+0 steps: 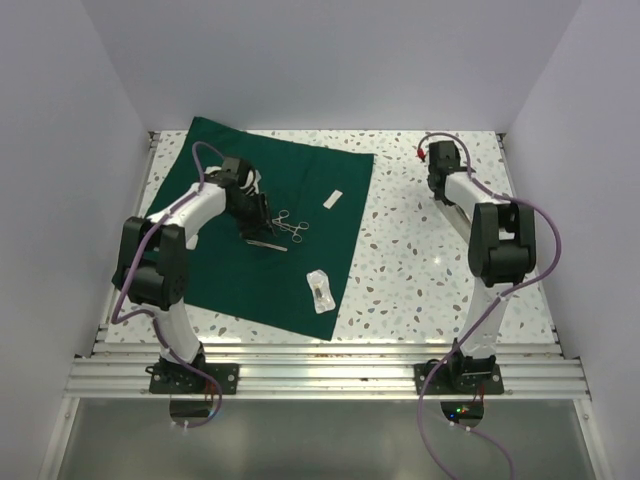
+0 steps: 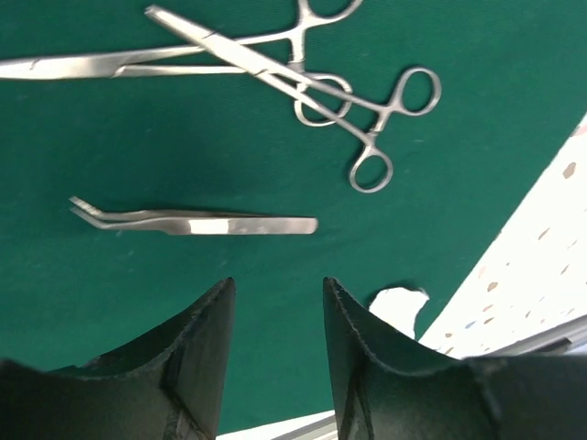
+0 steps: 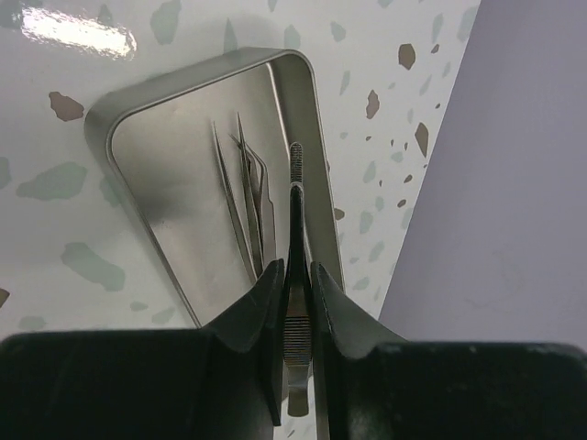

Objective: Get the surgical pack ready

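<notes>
Surgical pack (image 1: pixel 215 270) = dark green drape, spread flat on the left half of the speckled surface (image 1: pixel 420 260), under the left arm. Left claw (image 2: pixel 275 353) is wide with nothing in it, hovering over the drape beside the bent tweezers (image 2: pixel 193 221). Two ring-handled clamps (image 2: pixel 367 119) lie crossed beyond them.

Right claw (image 3: pixel 295 293) is at the far right corner, pinched narrow on straight tweezers (image 3: pixel 295 211), poised over the metal tray (image 3: pixel 138 115). The tray has more thin tweezers (image 3: pixel 243 197) in it.

Step in hand, my read: right arm carries the straight tweezers over to the drape. To do it well:
- keep the pinch firm
- lift clear of the tray rim before travelling
- set them flat on bare green beside the other steel, not across it or on the white pad (image 1: pixel 333 198)
- let go only once they rest
- left arm should give way so the arms don't meet over the drape
</notes>
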`<state>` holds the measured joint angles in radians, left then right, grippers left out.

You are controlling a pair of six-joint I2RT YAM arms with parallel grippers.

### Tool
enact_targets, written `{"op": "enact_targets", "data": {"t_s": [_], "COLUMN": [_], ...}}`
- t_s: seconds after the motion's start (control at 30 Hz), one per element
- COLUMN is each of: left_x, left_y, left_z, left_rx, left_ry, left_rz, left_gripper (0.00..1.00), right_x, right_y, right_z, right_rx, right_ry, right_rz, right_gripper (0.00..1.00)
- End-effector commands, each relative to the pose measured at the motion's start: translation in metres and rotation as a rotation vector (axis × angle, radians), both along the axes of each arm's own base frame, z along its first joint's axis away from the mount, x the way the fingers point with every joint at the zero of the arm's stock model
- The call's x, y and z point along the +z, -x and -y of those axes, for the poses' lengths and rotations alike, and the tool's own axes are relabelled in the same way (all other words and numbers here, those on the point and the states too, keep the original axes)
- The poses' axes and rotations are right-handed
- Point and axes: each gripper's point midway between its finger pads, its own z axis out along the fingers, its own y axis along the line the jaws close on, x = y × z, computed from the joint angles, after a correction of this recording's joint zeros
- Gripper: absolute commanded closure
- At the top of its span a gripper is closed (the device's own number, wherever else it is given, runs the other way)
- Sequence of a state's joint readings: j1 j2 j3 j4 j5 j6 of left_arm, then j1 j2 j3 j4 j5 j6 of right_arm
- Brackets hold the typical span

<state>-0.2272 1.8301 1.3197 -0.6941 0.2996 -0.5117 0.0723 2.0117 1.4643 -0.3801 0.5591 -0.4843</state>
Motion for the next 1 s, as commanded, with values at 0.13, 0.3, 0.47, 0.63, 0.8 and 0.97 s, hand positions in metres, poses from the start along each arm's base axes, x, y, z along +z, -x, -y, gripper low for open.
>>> {"op": "enact_targets", "data": {"t_s": [0.13,0.3,0.47,0.63,0.8,0.97], "left_x": [0.022,0.016,0.000,-0.007,-0.015,-0.028], "left_y": [0.006,0.015,0.022,0.023,0.024,0.024], "left_z": [-0.017,-0.017,-0.020,-0.013,-0.017,-0.026], "left_rx": [0.074,0.131,0.200,0.227,0.274,0.376], "left_ry": [-0.039,-0.027,-0.045,-0.012,-0.036,-0.096], "left_rz": [0.033,-0.018,-0.106,-0.152,-0.185,-0.247], "left_gripper": [0.49,0.46,0.47,0.48,0.49,0.49], "right_x": [-0.002,-0.002,0.021,0.053,0.080,0.093], "right_y": [-0.012,-0.011,-0.020,-0.025,-0.013,0.014], "right_z": [0.012,0.007,0.004,-0.007,-0.076,-0.170], "right_rx": [-0.027,-0.056,-0.070,-0.126,-0.107,0.065], "right_ry": [-0.017,-0.068,-0.098,-0.202,-0.437,-0.529], "right_rz": [0.028,0.042,0.110,0.198,0.272,0.223], "right_gripper": [0.92,0.64,0.57,0.55,0.54,0.53]}}
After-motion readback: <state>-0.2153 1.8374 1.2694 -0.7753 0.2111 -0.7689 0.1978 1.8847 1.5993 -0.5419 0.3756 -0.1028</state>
